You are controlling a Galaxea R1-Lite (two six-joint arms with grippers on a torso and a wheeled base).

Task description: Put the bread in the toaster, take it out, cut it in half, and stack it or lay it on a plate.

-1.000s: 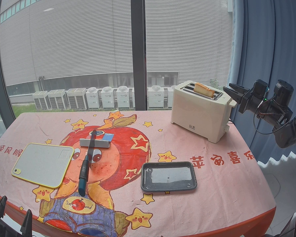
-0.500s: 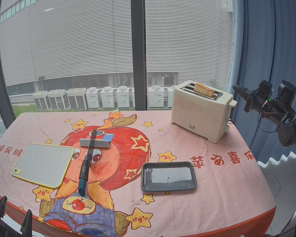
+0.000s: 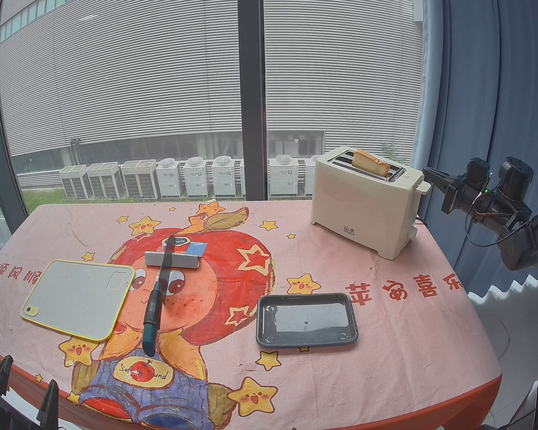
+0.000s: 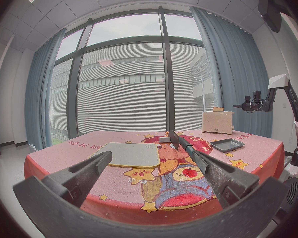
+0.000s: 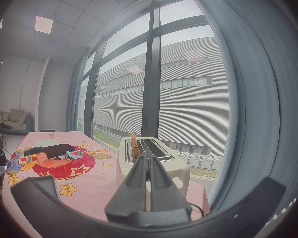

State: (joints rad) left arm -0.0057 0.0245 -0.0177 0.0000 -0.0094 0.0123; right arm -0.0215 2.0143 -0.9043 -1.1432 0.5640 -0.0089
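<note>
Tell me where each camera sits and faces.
Head view: high, looking down over the table; left claw at near edge, right claw right of the toaster.
Left wrist view: low at the table's near-left edge, facing across it; its open fingers in front.
Right wrist view: beyond the table's right side, facing the toaster; its shut fingers in front.
Shared: all three show the bread in the toaster.

One each: toaster (image 3: 364,216), bread (image 3: 370,163), knife (image 3: 156,298), board (image 3: 72,297), plate (image 3: 306,343).
</note>
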